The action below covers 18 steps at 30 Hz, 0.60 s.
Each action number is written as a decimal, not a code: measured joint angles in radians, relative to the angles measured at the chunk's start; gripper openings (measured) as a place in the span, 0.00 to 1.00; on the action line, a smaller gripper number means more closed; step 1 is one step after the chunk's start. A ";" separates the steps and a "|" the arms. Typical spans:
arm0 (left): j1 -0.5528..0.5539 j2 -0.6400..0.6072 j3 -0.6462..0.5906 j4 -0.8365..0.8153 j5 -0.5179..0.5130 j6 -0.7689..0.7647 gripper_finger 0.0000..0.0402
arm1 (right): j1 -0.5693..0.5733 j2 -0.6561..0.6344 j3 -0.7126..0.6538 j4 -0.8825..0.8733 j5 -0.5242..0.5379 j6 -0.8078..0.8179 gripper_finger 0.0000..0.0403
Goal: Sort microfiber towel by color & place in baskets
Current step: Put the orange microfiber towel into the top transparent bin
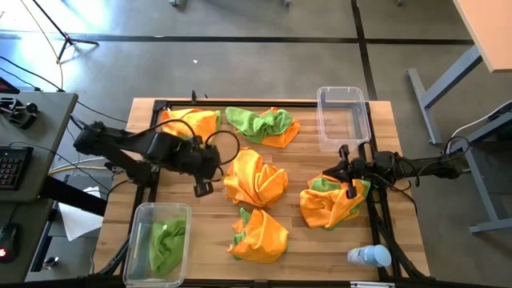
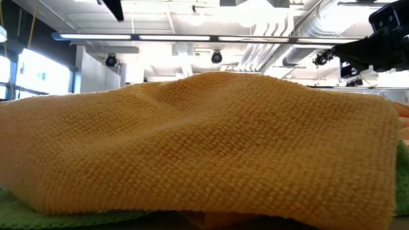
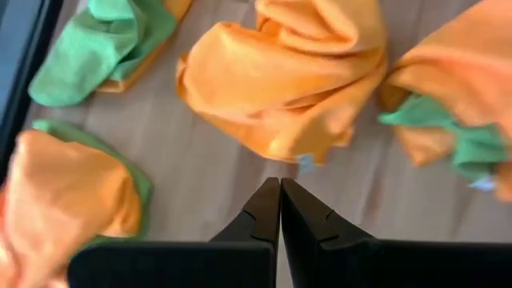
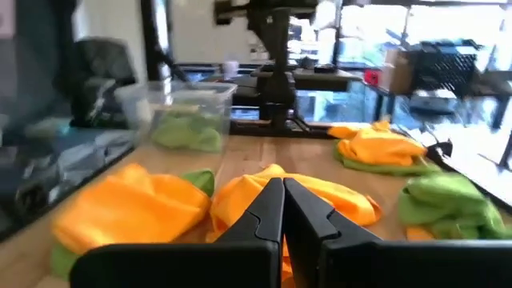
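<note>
While both claws sit pinched closed and empty, left gripper (image 1: 203, 188) hovers beside orange towel (image 1: 254, 178); right gripper (image 1: 350, 190) over another pile (image 1: 330, 204).

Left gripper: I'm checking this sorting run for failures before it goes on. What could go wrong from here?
The left gripper is shut and empty over bare wood, so its grab may have missed the orange towel. Several piles mix orange with green, like the one under the right gripper, so one pick could lift both colours. The bottle at the table edge might get knocked off.

Towels (image 1: 256, 180) lie between two baskets (image 1: 162, 242) — on table (image 1: 400, 224).
</note>
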 joint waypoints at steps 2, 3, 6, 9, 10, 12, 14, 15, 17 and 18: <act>0.025 -0.001 -0.041 0.037 0.000 0.083 0.00 | 0.000 0.006 0.000 0.012 0.063 0.076 0.00; 0.038 -0.004 -0.065 0.057 0.002 0.122 0.00 | 0.000 0.007 0.000 0.016 0.081 0.088 0.00; 0.083 -0.032 -0.152 0.130 0.049 0.209 0.00 | 0.003 0.013 0.000 0.040 0.130 0.065 0.00; 0.135 -0.095 -0.273 0.230 0.127 0.258 0.00 | 0.005 0.044 0.024 0.075 0.206 0.061 0.00; 0.152 -0.124 -0.315 0.269 0.145 0.268 0.00 | 0.004 0.060 0.044 0.077 0.222 0.061 0.00; 0.186 -0.187 -0.394 0.324 0.161 0.281 0.00 | 0.004 0.116 0.094 0.081 0.249 0.060 0.00; 0.218 -0.257 -0.456 0.349 0.159 0.282 0.00 | 0.004 0.191 0.154 0.062 0.268 0.053 0.00; 0.234 -0.293 -0.481 0.357 0.158 0.283 0.00 | 0.004 0.245 0.193 0.054 0.275 0.041 0.00; 0.258 -0.360 -0.522 0.361 0.160 0.283 0.00 | 0.004 0.352 0.276 0.015 0.288 0.025 0.00; 0.265 -0.395 -0.536 0.364 0.160 0.283 0.00 | 0.005 0.415 0.326 -0.017 0.301 0.024 0.00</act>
